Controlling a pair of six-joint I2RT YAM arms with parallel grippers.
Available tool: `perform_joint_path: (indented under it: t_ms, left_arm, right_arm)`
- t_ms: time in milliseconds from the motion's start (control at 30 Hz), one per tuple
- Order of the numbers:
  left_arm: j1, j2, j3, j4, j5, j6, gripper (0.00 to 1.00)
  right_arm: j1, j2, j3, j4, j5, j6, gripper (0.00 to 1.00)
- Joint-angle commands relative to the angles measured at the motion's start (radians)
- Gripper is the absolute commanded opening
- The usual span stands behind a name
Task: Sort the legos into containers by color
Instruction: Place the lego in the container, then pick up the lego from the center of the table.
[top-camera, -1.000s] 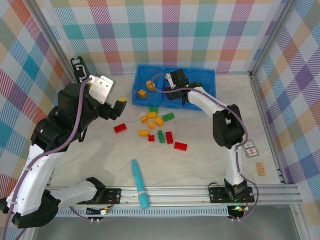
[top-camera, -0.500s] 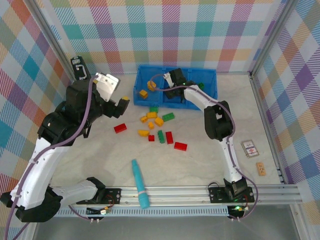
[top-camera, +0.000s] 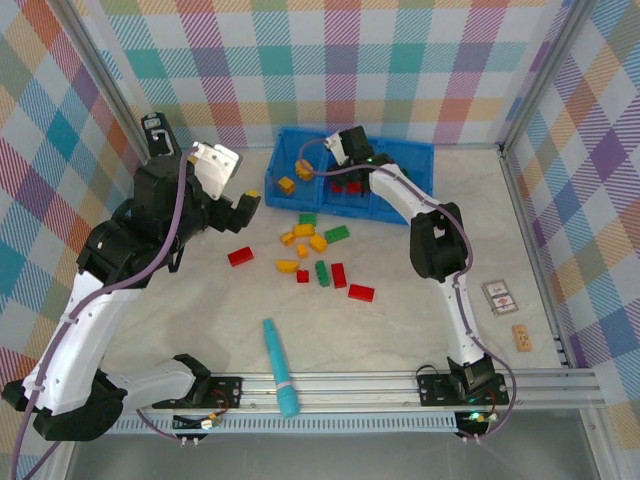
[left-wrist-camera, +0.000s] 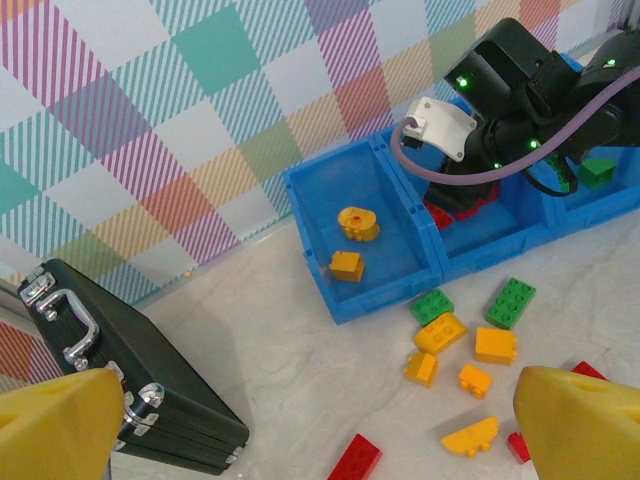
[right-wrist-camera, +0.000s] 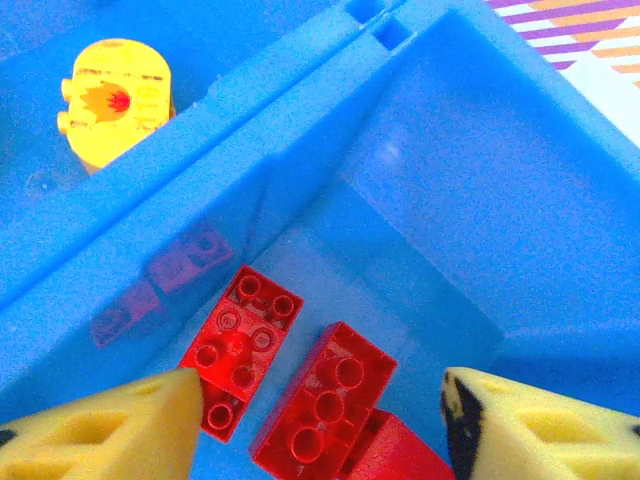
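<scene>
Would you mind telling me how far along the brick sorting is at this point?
Early on. Done: two yellow pieces lie in the left compartment of the blue bin, red bricks in the middle, one green brick on the right. In hand: nothing; the right claw hangs open over the reds, the left claw is open too. Left: about a dozen loose bricks on the table.

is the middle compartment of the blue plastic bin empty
Not empty: red studded bricks lie on its floor, inside the blue plastic bin.
</scene>
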Motion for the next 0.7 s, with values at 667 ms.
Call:
perform_joint_path:
  t_ms: [667]
  left_arm:
    - [-0.009, -0.035, -0.018, 0.004, 0.014, 0.023, 1.00]
  right_arm:
    - [0.070, -0.736, -0.771, -0.193, -0.320, -0.097, 0.71]
